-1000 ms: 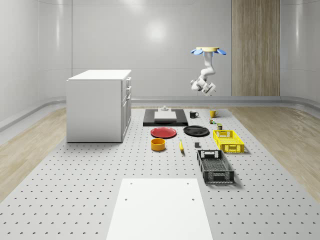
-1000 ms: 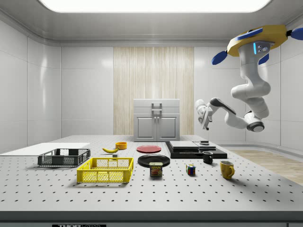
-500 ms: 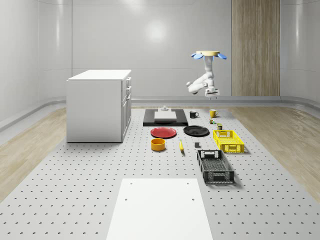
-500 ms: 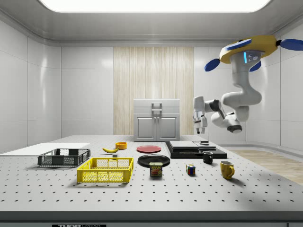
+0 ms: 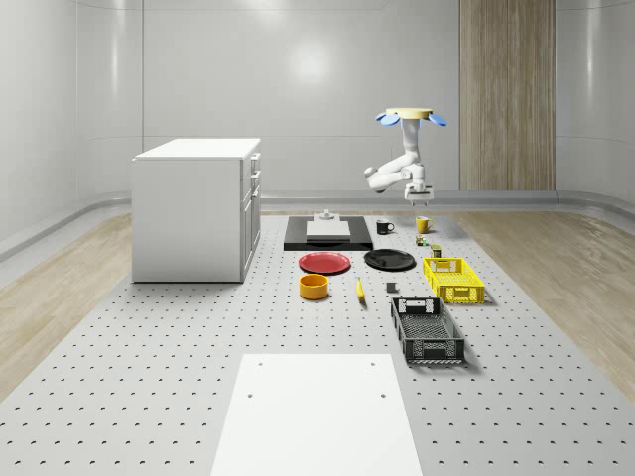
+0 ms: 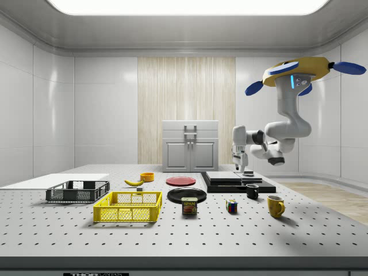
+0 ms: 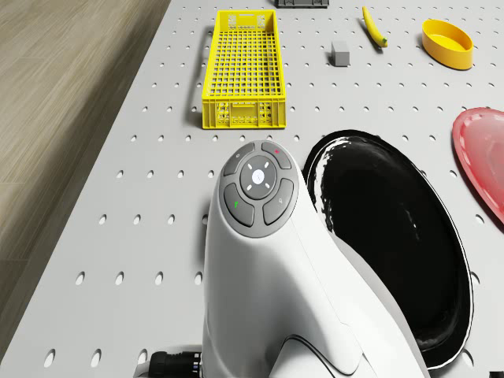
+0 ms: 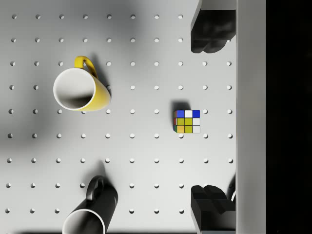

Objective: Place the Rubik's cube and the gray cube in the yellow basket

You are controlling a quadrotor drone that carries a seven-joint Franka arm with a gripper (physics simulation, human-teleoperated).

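Drone [image 6: 296, 70] hovers above mugs; pincer [image 8: 210, 117], apparently open, over Rubik's cube [image 8: 187, 121].

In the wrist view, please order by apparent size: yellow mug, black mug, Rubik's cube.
1. Yellow mug
2. Black mug, cut off by the frame's edge, so its rank against the yellow mug is unsure
3. Rubik's cube, clearly smallest

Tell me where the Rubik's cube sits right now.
In the side view, the Rubik's cube rests on the table between the Spam can and the yellow mug.
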